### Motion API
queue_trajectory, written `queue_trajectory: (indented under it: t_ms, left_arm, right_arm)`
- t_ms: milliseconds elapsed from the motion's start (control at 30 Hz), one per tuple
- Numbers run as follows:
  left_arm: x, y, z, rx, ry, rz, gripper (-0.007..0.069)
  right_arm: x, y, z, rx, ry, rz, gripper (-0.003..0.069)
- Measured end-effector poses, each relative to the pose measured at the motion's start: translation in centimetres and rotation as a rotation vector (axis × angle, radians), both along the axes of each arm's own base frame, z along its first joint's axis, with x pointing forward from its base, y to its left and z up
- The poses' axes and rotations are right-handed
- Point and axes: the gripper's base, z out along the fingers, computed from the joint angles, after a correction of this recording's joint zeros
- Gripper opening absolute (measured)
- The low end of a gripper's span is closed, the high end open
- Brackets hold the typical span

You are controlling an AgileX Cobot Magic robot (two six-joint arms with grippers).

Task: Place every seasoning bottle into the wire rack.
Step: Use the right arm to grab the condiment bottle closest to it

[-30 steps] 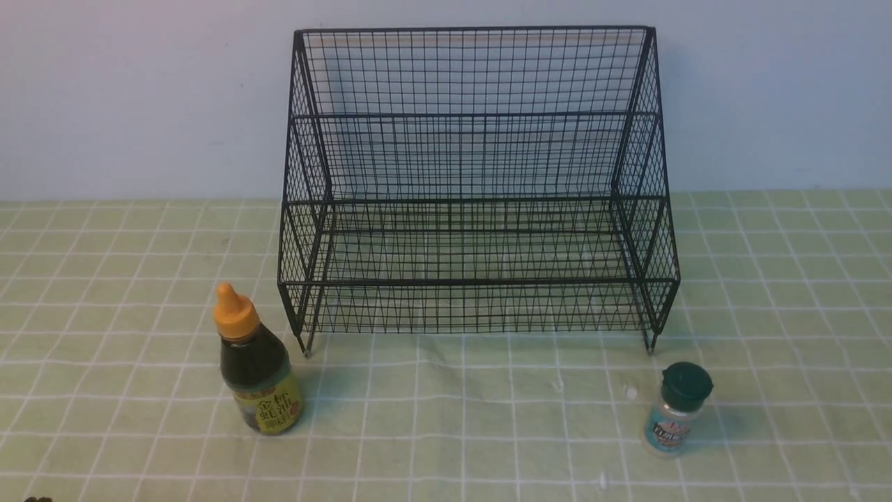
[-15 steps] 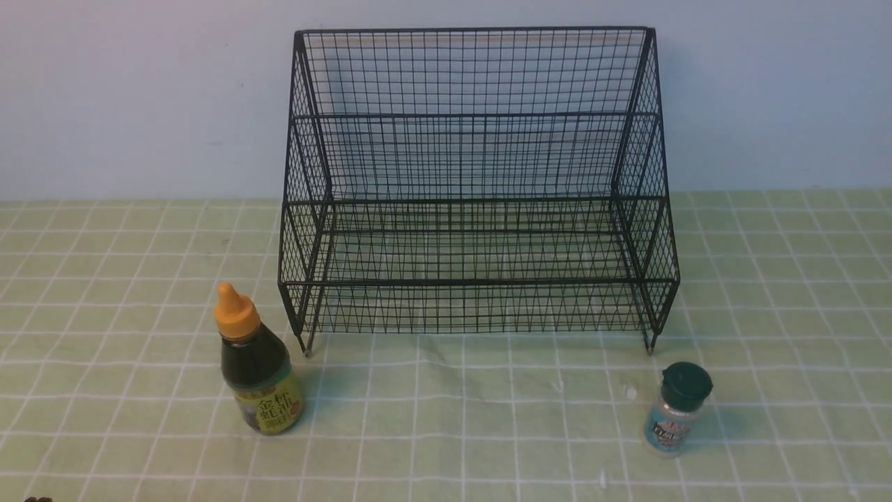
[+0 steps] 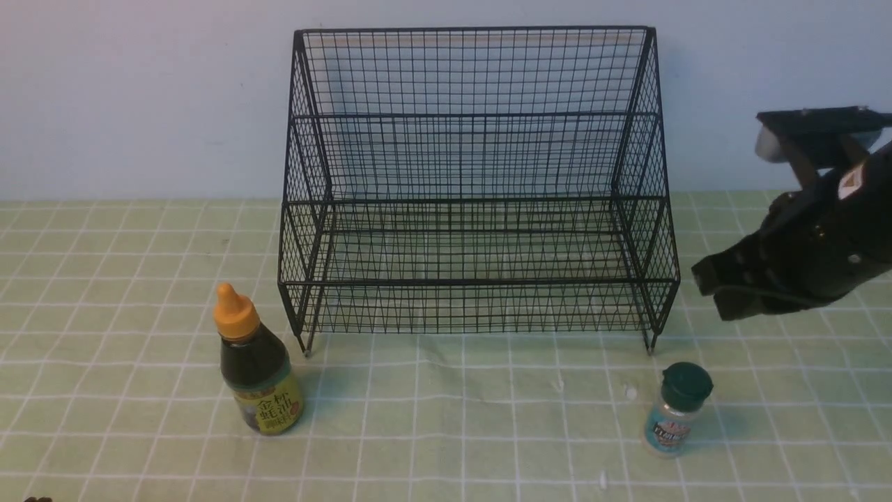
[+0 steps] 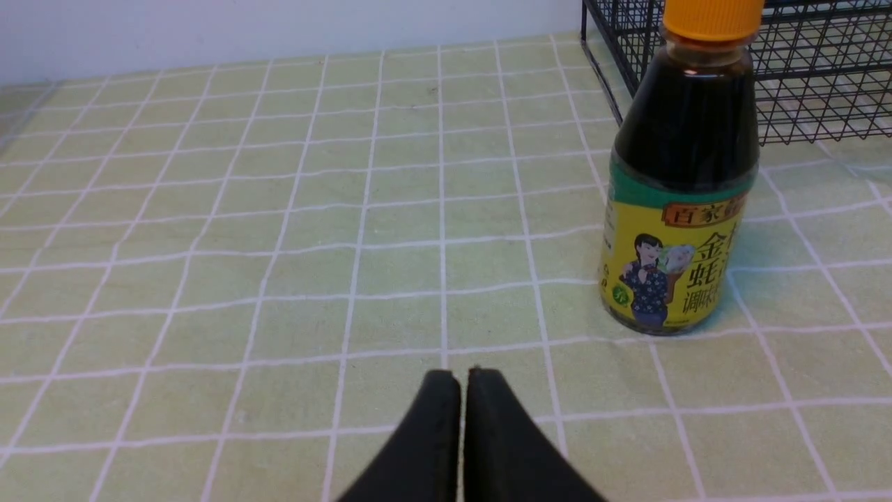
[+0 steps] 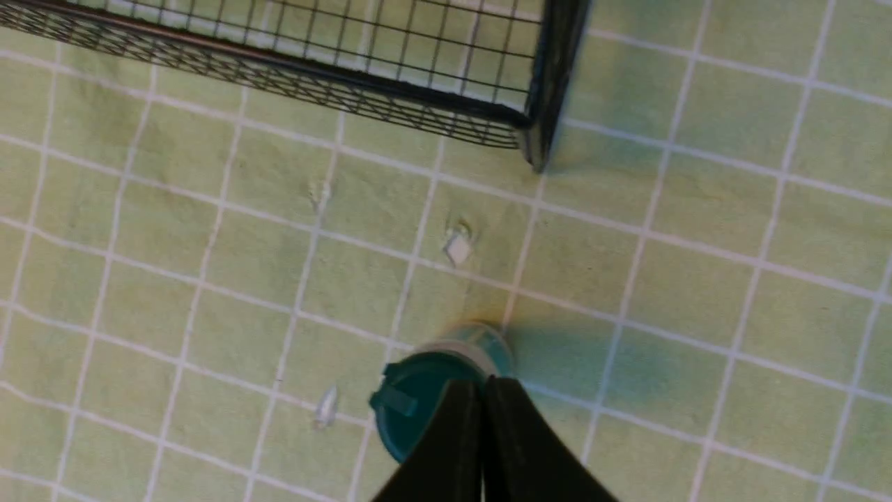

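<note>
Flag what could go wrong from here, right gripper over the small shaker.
1. Right gripper is shut above the shaker; descending without opening could knock it over.
2. The shaker stands near the front right leg of the wire rack, so the gripper may snag the mesh.
3. Left gripper is shut too, near the tall sauce bottle, which looks easy to tip.

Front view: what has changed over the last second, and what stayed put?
The right gripper has come into view from the right edge, shut and holding nothing, now above and right of the green-capped shaker, beside the wire rack. Nothing was grasped or released. The shaker, the orange-capped sauce bottle and the rack stand where they were.
</note>
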Motion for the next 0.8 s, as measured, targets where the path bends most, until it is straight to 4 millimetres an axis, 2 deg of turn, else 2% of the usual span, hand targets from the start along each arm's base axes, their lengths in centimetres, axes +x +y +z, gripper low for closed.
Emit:
queue_trajectory:
  t_ms: [167,333,367,400,533,600,700,800]
  left_arm:
    - [0.0,0.0,0.0,0.000,0.000,0.000,-0.0006]
    - [0.0,0.0,0.0,0.000,0.000,0.000,-0.0006]
    - [0.0,0.0,0.0,0.000,0.000,0.000,-0.0006]
    - [0.0,0.0,0.0,0.000,0.000,0.000,-0.0006]
    - [0.0,0.0,0.0,0.000,0.000,0.000,-0.0006]
    - [0.0,0.0,0.0,0.000,0.000,0.000,-0.0006]
    - [0.0,0.0,0.0,0.000,0.000,0.000,-0.0006]
    - [0.0,0.0,0.0,0.000,0.000,0.000,-0.0006]
  right_arm:
    - [0.1,1.5,-1.1,-0.012,0.036,0.039,0.0118]
    - [0.8,2.1,-3.3,-0.049,0.129,0.055,0.0356]
    - [0.8,2.1,-3.4,-0.051,0.132,0.056,0.0375]
    - [1.2,2.1,-4.3,-0.071,0.156,0.059,0.0449]
    - [2.1,2.3,-6.1,-0.097,0.193,0.061,0.0564]
    - [2.4,2.4,-7.0,-0.108,0.217,0.063,0.0570]
    - [2.6,2.4,-7.6,-0.118,0.237,0.065,0.0527]
    - [2.5,2.4,-7.8,-0.129,0.262,0.072,0.0330]
